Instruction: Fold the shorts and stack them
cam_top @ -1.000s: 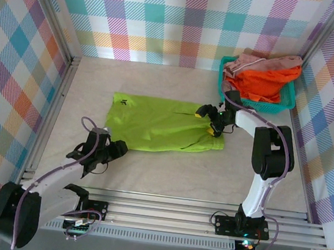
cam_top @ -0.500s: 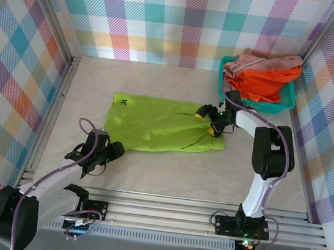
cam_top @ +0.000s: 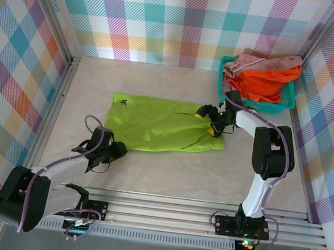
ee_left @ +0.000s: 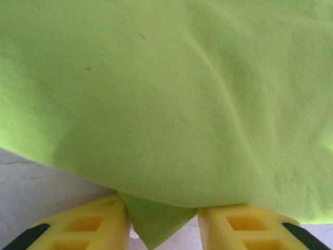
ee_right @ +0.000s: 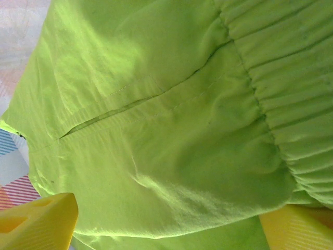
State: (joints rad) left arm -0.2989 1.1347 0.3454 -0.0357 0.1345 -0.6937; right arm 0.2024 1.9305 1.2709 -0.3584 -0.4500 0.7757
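Lime green shorts (cam_top: pixel 161 124) are spread flat across the middle of the table (cam_top: pixel 166 174), with the gathered waistband turned toward the right edge and the legs toward the left edge. The left end effector (cam_top: pixel 117 150) is set low at the near left corner of the green shorts. In the left wrist view its yellow fingers (ee_left: pixel 88 226) are seen apart, with a corner of the cloth hanging between them but not pinched. The right end effector (cam_top: pixel 209 119) is placed over the waistband end. Its fingers (ee_right: pixel 39 221) are spread wide above the elastic and a seam, and nothing is clamped. A teal basket (cam_top: pixel 284 103) is seen at the far right corner of the table. The orange shorts (cam_top: pixel 262 83) are heaped inside it, and the pink shorts (cam_top: pixel 255 61) are draped over its far rim.
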